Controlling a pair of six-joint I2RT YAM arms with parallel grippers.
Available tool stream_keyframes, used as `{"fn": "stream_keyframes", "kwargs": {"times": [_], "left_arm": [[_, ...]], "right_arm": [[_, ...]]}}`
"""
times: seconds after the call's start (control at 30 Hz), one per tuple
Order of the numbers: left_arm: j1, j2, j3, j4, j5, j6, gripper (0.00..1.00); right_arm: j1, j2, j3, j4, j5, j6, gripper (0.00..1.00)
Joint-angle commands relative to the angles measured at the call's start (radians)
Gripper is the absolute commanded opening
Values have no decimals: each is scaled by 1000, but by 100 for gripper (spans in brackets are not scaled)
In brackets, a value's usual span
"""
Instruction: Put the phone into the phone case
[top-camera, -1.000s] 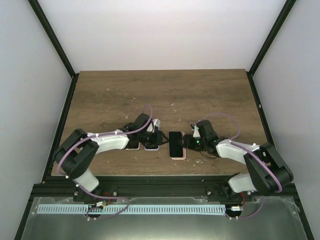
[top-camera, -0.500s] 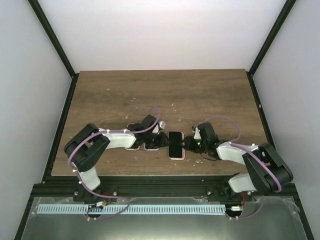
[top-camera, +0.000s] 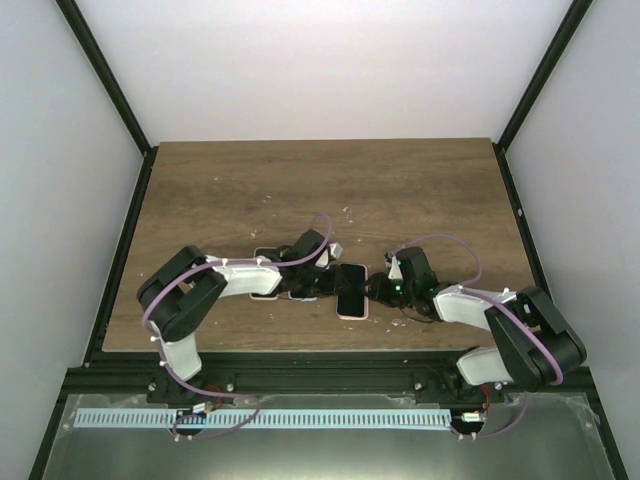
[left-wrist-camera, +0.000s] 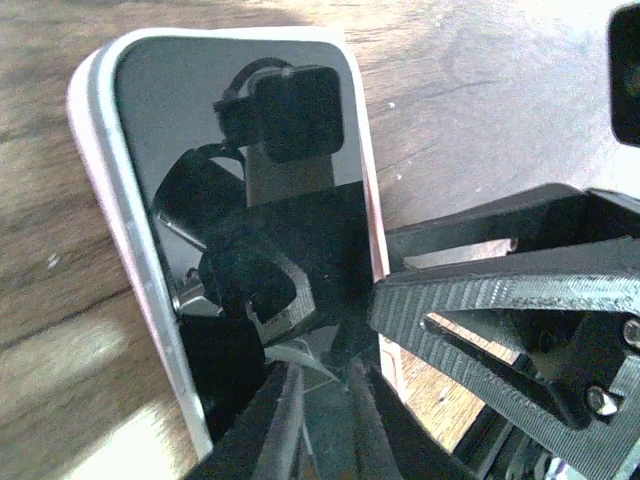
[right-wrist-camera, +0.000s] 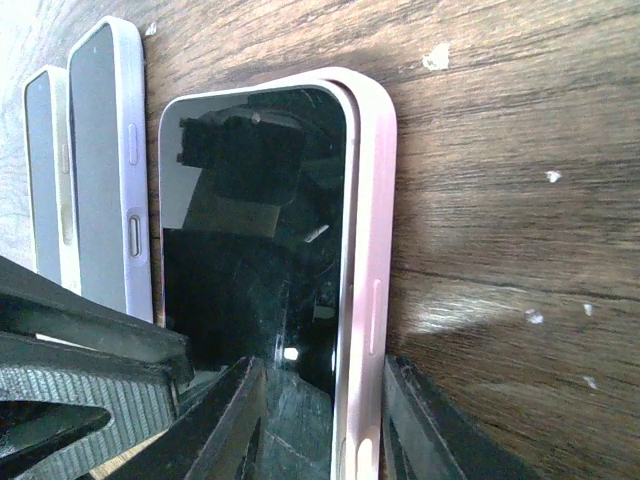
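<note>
The phone (top-camera: 351, 290), black screen up, lies in a pink case (right-wrist-camera: 365, 250) near the table's front edge. In the right wrist view the phone (right-wrist-camera: 250, 240) sits inside the case, with the screen edge slightly raised along the right side. My right gripper (top-camera: 376, 292) is open at the phone's right side, one finger (right-wrist-camera: 235, 425) over the screen and the other (right-wrist-camera: 415, 425) on the table outside the case. My left gripper (top-camera: 326, 281) has its fingers (left-wrist-camera: 280, 425) close together, tips resting on the phone's screen (left-wrist-camera: 250, 200) from the left.
Two more cased phones lie just left of the pink one, a lavender-white one (right-wrist-camera: 110, 170) and a cream one (right-wrist-camera: 45, 170), under my left arm in the top view (top-camera: 268, 290). The table's front edge (top-camera: 340, 350) is close behind both grippers.
My left arm has stretched to the right, bringing its gripper from over the two spare phones onto the left side of the pink-cased phone. The right gripper has barely moved.
</note>
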Motion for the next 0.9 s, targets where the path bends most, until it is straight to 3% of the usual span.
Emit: {"fn": "stream_keyframes", "kwargs": {"times": [0.0, 0.1, 0.2, 0.33, 0.43, 0.6, 0.87], "left_arm": [[-2, -69, 16, -85, -38, 37, 23], [-1, -136, 13, -129, -77, 46, 36], [-1, -166, -3, -138, -84, 47, 40], [-1, -170, -25, -179, -128, 63, 41], [-1, -176, -51, -169, -124, 69, 32], [-1, -161, -84, -112, -70, 51, 23], [-1, -142, -98, -82, -50, 37, 24]], "right_arm": [[-3, -28, 1, -39, 13, -3, 33], [-3, -54, 7, -66, 4, -12, 36], [-2, -67, 7, -86, -31, -16, 45], [0, -84, 8, -133, -20, -17, 47], [1, -97, -9, -120, -40, -18, 38], [19, -107, -18, -123, -44, -4, 31], [34, -107, -30, -105, -25, 30, 31]]}}
